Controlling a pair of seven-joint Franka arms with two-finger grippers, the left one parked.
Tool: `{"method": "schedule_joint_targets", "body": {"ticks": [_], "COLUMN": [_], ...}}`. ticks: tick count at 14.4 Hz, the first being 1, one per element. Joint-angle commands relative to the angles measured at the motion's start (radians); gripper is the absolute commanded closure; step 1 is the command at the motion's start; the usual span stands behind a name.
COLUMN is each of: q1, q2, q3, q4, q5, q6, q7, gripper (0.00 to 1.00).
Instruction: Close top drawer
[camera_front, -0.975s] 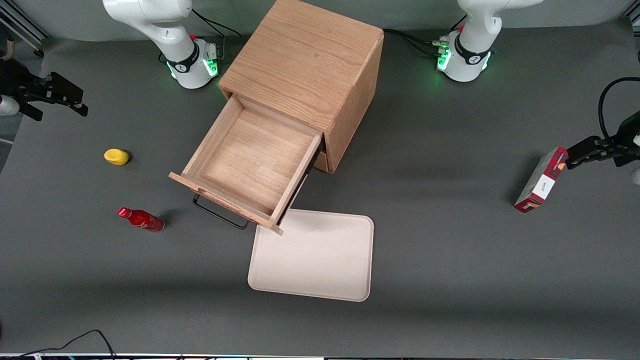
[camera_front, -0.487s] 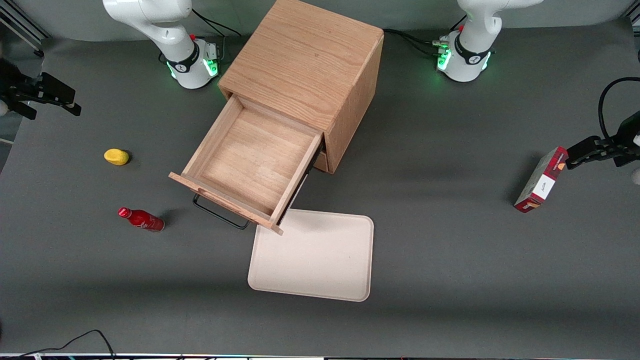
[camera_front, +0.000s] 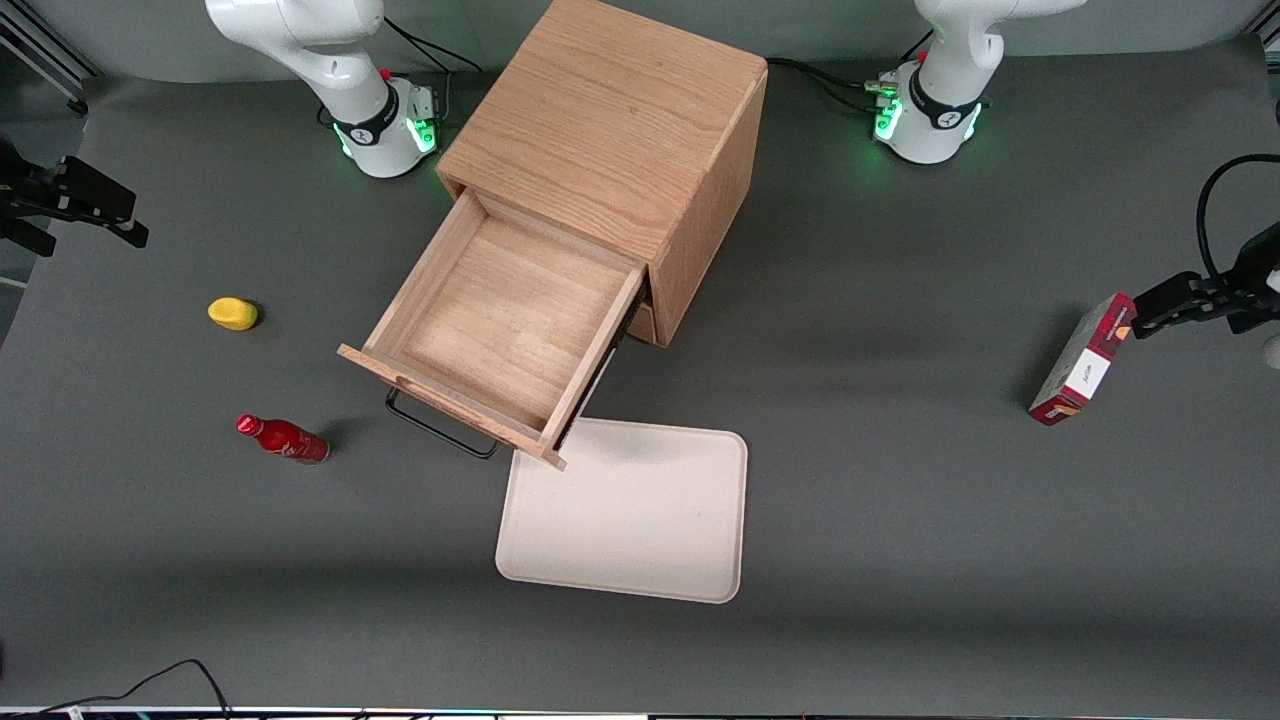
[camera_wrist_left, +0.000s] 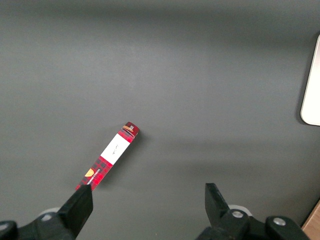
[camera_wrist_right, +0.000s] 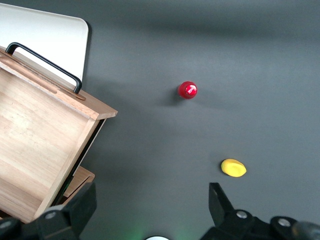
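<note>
The wooden cabinet stands mid-table. Its top drawer is pulled far out and is empty, with the black wire bar handle on its front panel; the drawer also shows in the right wrist view, as does its handle. My right gripper hangs high at the working arm's end of the table, well away from the drawer, open and empty. In the right wrist view its fingers stand wide apart over bare table.
A yellow lemon-like object and a red bottle lie between my gripper and the drawer. A cream tray lies in front of the drawer, nearer the camera. A red box stands toward the parked arm's end.
My right gripper has drifted farther toward the table's edge at the working arm's end and slightly toward the camera. The drawer and the objects have not moved.
</note>
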Motion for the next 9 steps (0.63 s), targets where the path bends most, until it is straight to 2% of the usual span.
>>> {"method": "schedule_joint_targets", "body": {"ticks": [1, 5, 6, 9], "q1": [0.006, 0.011, 0.019, 0.039], "q2": [0.031, 0.117, 0.161, 0.321], "q3": [-0.009, 0.003, 0.005, 0.035], "q4": [0.037, 0.156, 0.223, 0.435], "q5": [0.017, 0.052, 0.071, 0.071], "q6": [-0.01, -0.018, -0.025, -0.057], "q7": [-0.035, -0.049, -0.081, -0.155], "gripper": [0.0, 0.0, 0.0, 0.0]}}
